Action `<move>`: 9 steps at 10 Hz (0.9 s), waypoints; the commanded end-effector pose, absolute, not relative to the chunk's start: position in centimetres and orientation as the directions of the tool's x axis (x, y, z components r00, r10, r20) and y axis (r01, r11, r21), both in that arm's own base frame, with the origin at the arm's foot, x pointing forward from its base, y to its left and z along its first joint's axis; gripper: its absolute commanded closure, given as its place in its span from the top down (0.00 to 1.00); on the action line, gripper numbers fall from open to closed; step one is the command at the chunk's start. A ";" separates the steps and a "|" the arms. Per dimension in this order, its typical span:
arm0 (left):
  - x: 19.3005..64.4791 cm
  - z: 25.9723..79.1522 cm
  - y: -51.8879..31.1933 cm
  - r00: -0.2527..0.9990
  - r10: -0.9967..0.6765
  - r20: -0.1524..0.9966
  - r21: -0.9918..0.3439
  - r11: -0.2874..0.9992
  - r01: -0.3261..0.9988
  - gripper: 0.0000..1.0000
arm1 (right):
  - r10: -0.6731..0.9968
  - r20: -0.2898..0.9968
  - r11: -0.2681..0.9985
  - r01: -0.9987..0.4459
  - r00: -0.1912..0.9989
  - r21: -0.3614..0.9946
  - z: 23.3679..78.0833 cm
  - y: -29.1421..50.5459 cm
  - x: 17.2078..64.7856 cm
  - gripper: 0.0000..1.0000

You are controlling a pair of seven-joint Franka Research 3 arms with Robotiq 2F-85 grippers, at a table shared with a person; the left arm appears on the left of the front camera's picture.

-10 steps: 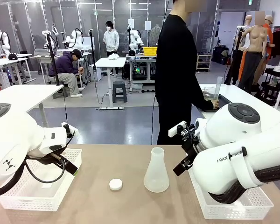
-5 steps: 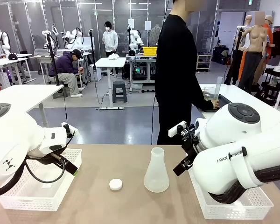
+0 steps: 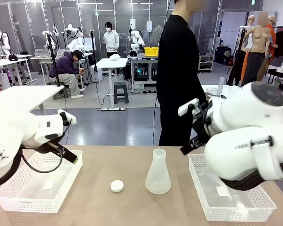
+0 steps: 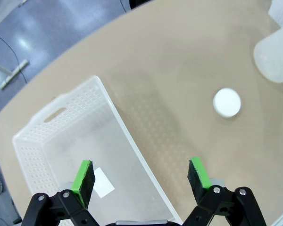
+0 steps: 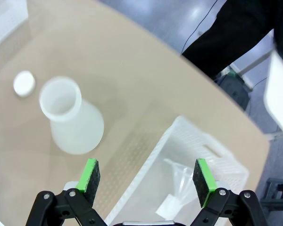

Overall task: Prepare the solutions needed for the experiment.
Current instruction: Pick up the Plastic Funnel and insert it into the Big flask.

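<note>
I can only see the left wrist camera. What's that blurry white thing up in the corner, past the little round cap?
Observer: That's a flask, standing upright with its mouth open.
Operator: Is there anything on the other side of it?
Observer: A basket, with what looks like a clear funnel lying in it.
</note>
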State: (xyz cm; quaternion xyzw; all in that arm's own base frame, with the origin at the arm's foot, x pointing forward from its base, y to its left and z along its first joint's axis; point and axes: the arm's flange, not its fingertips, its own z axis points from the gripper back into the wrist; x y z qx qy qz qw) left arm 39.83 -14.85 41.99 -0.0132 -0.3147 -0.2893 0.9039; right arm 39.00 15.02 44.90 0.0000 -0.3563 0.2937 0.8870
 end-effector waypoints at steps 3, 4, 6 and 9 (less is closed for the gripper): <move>36.3 49.3 -14.4 0.557 -0.492 0.669 0.126 0.814 0.567 1.00 | 0.493 0.716 0.854 -0.432 0.494 -0.289 52.0 15.6 35.7 1.00; 36.4 50.0 -14.1 0.552 -0.501 0.667 0.129 0.807 0.576 1.00 | 0.489 0.725 0.853 -0.440 0.486 -0.280 52.7 15.6 35.6 1.00; 36.4 49.8 -15.3 0.551 -0.485 0.679 0.141 0.823 0.551 1.00 | 0.503 0.730 0.840 -0.462 0.463 -0.285 53.2 15.1 35.6 1.00; 36.4 49.8 -15.3 0.551 -0.485 0.679 0.141 0.823 0.551 1.00 | 0.503 0.730 0.840 -0.462 0.463 -0.285 53.2 15.1 35.6 1.00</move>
